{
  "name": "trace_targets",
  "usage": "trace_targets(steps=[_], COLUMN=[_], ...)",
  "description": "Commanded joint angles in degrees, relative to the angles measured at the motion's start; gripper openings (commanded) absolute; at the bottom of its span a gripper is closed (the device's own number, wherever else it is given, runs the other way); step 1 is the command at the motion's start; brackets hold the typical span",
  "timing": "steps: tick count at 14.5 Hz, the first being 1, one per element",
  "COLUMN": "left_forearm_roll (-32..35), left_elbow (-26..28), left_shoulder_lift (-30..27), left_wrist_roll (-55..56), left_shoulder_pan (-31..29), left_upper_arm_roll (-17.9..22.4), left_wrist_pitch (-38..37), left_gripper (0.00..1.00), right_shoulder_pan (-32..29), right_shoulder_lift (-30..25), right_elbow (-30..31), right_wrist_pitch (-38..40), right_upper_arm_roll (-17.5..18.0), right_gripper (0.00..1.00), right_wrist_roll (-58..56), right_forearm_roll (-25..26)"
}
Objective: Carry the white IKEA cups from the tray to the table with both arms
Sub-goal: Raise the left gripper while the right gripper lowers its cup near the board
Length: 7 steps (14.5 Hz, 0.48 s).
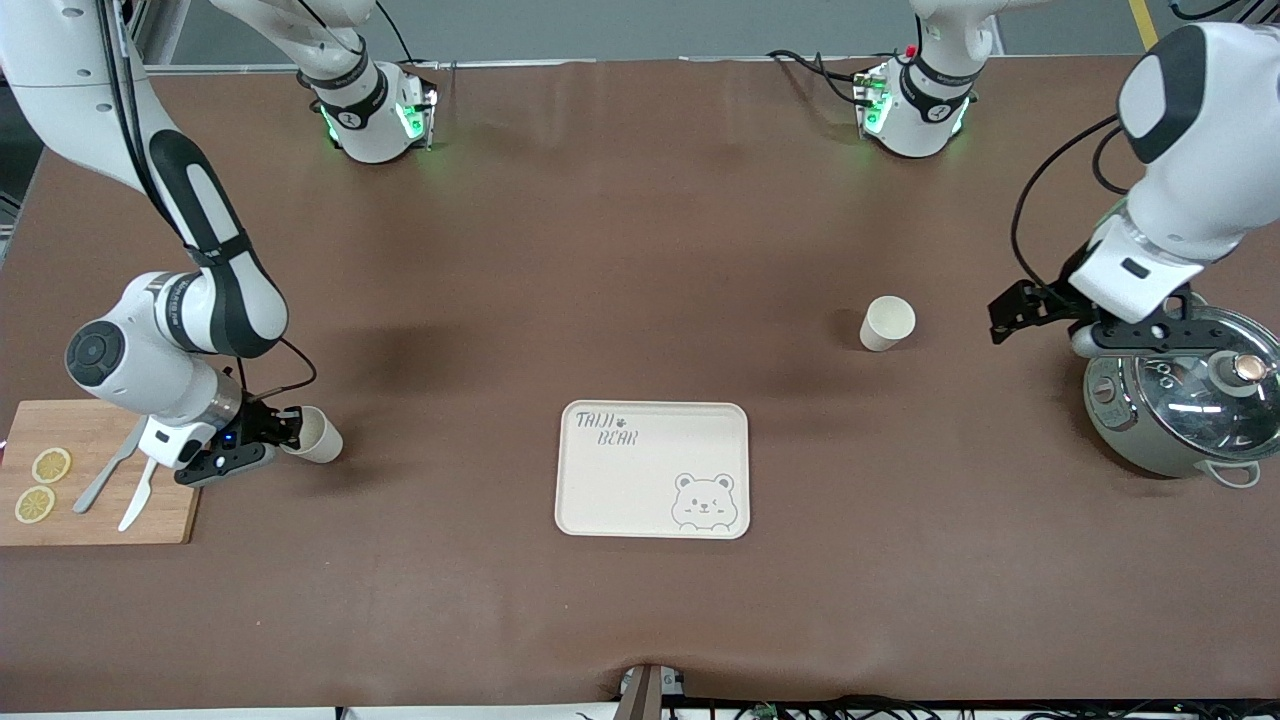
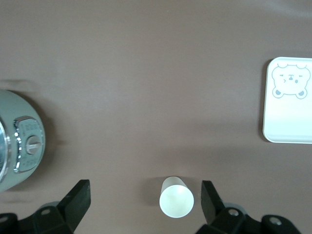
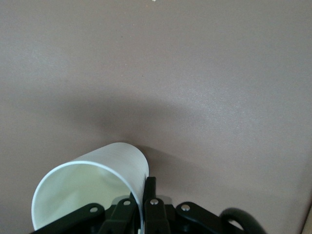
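Held cup [image 1: 318, 435], frame's lower left: rim pinched by right gripper [image 1: 289, 428], tilted, low over table [image 1: 640, 250]; left gripper [image 2: 145, 201] spread

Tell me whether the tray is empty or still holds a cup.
Empty: the tray shows only its bear drawing and lettering; one cup is on the table, the other in the right gripper.

Two white cups: one [image 1: 887, 322] and another [image 1: 318, 434]. One tray [image 1: 652, 469]. One table [image 1: 640, 250]. One cutting board [image 1: 95, 487] with two lemon slices [image 1: 51, 465] [image 1: 34, 504] and two knives [image 1: 108, 468] [image 1: 139, 494]. One lidded pot [image 1: 1185, 405]. Two arms, each with one pincer [image 1: 1010, 312] [image 1: 291, 428].
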<state>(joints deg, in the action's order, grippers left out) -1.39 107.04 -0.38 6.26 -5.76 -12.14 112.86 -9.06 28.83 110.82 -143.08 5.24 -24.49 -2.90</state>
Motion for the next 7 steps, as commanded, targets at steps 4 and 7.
trace_targets(steps=[4,7], left_forearm_roll=[-0.37,-0.37], left_elbow=[-10.26,-10.54], left_shoulder_lift=[2.22,2.48], left_wrist_roll=[-0.81,0.15], left_shoulder_pan=[3.9,12.26], left_upper_arm_roll=[3.08,11.26], left_wrist_pitch=[-9.57,-10.47], left_gripper=[1.0,1.0], right_shoulder_pan=[-0.87,-0.79], right_shoulder_lift=[-0.36,-0.27], right_elbow=[0.63,0.63], right_wrist_pitch=[-0.71,-0.71], right_upper_arm_roll=[0.74,0.74], right_gripper=[0.0,0.0], right_wrist_roll=[-0.64,-0.64], right_forearm_roll=[0.7,0.7])
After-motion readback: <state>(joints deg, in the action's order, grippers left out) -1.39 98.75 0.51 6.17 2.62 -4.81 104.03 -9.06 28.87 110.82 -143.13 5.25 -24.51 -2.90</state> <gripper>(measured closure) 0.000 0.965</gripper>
